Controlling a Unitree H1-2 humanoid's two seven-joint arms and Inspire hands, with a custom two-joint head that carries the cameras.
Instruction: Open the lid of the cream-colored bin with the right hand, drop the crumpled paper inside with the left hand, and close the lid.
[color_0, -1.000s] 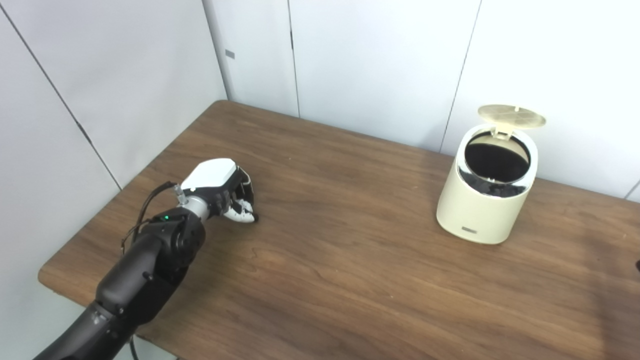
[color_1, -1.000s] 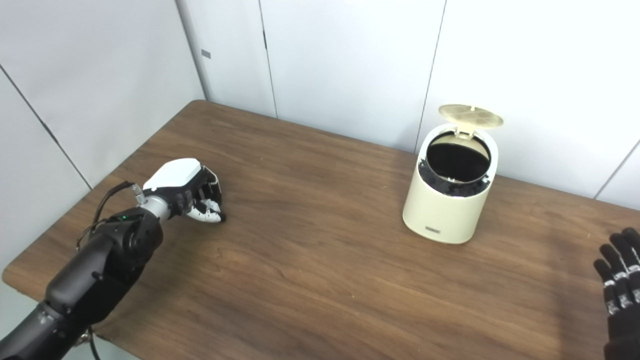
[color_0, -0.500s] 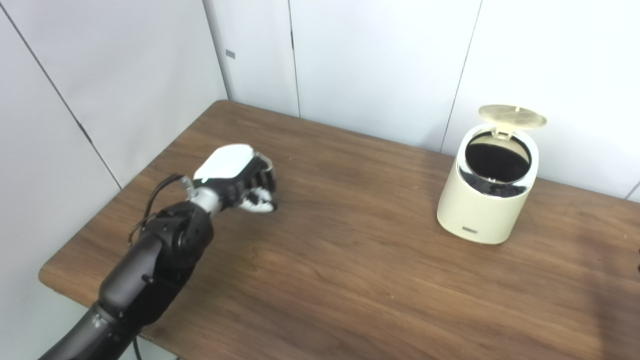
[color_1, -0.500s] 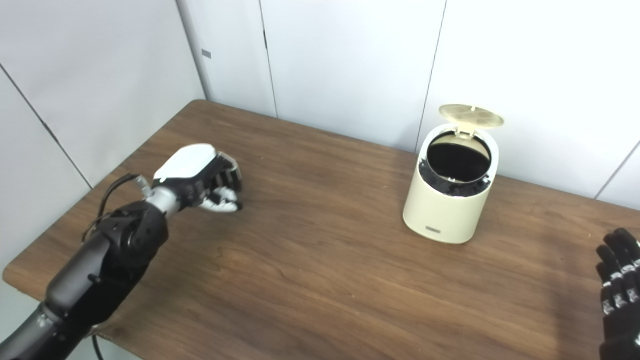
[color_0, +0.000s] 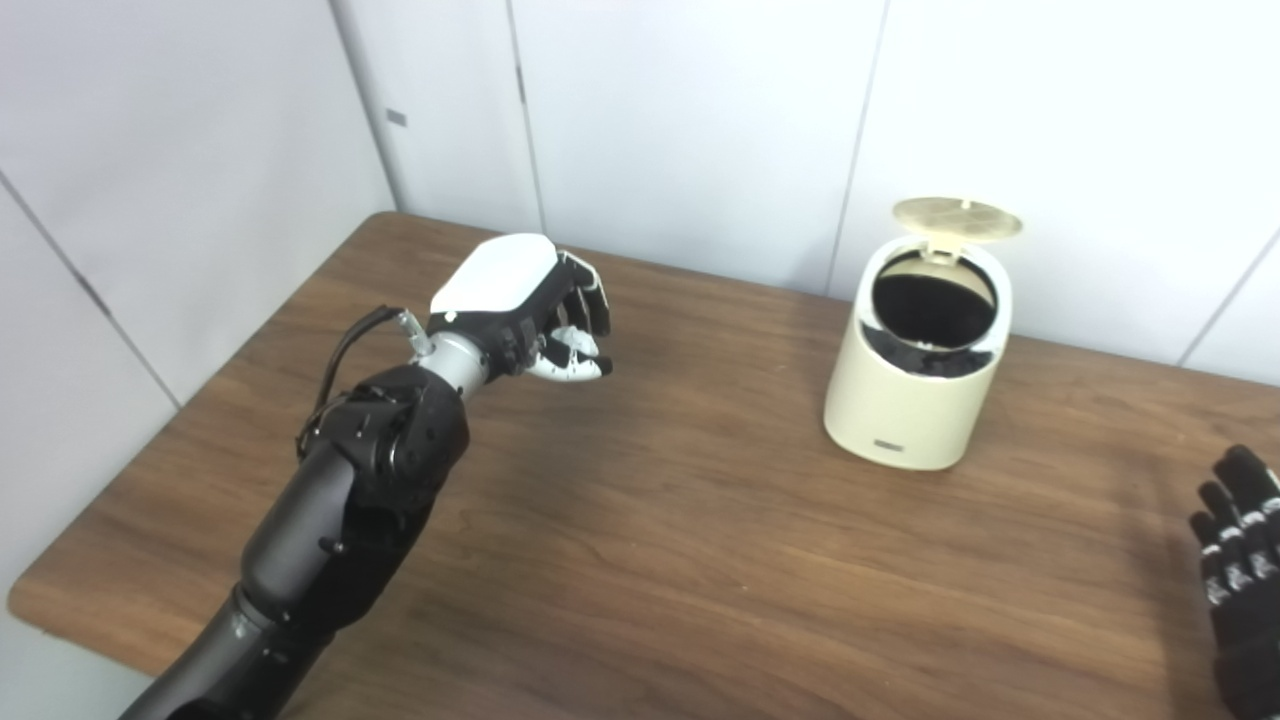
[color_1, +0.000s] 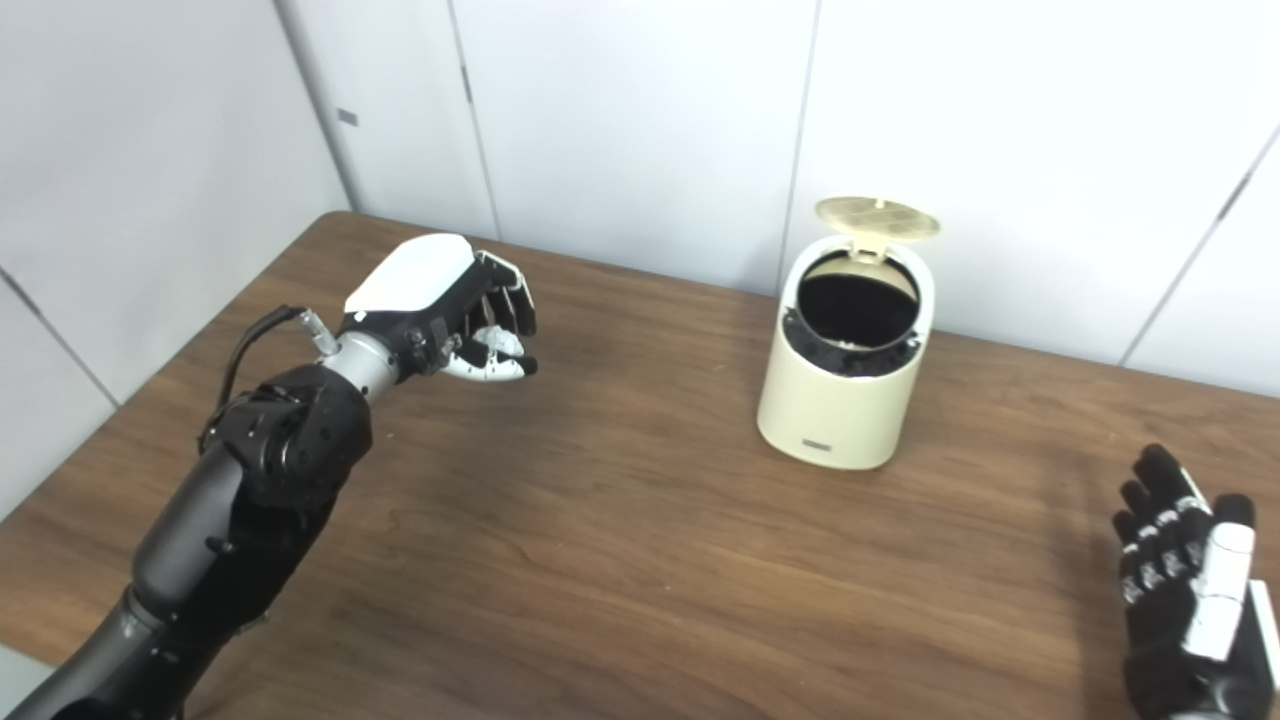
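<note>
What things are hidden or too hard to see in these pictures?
- Crumpled paper: both views, mostly covered by the left hand; only a pale bit peeks out between its fingers.
- Bin bottom: both views, too dark inside.
- Right hand: cut by the picture edge.

Lighting, as you saw it: bright, even, from overhead. White wall panels (color_0: 680, 120) were washed out toward the upper right. The wooden table (color_1: 650, 560) carried soft sheen, no hard glare. A faint shadow lay beside the cream-colored bin (color_0: 915, 370). Focus was mildly soft throughout; the left hand (color_0: 525, 310) showed slight blur.
</note>
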